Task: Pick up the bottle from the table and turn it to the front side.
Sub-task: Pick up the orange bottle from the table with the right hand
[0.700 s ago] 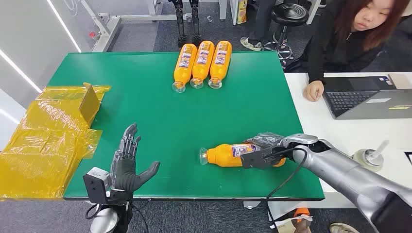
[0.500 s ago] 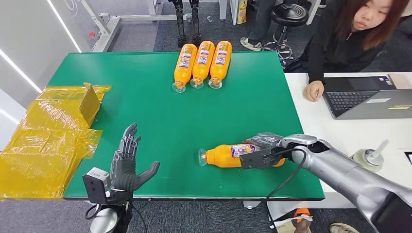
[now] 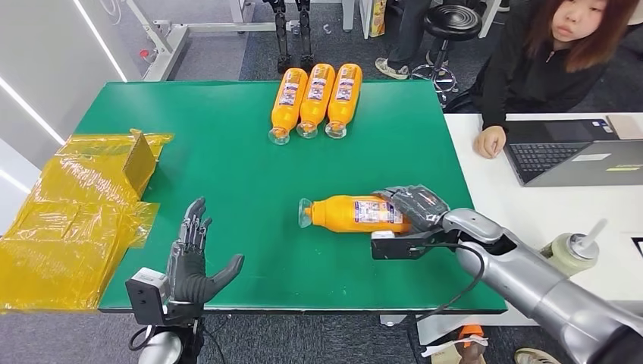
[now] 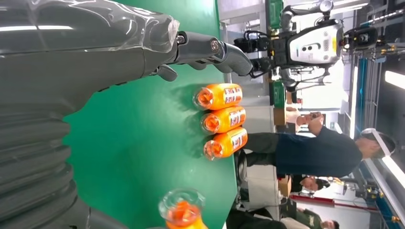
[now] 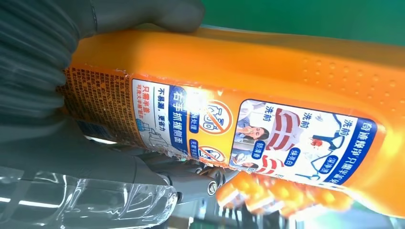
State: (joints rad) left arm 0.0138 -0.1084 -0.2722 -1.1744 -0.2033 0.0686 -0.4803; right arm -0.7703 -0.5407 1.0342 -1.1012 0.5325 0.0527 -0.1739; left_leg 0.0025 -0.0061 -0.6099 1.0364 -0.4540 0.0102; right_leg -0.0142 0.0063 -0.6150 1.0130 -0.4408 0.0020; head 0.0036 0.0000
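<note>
Orange plastic fills the right wrist view: the bottle sits so close that its ends run out of the picture, with the label's blue-and-white panels readable only in part. The right hand wraps the bottle's base end, fingers curled under the label and the thumb over the top; much of the grip is hidden behind the bottle itself. From the head view the bottle lies sideways with its clear cap toward the robot's left, over the green table near the right front; whether it touches the cloth, I cannot tell. The left hand stands at the table's near edge, fingers spread, thumb out, holding nothing. Three more orange bottles lie side by side, touching, at the far edge.
</note>
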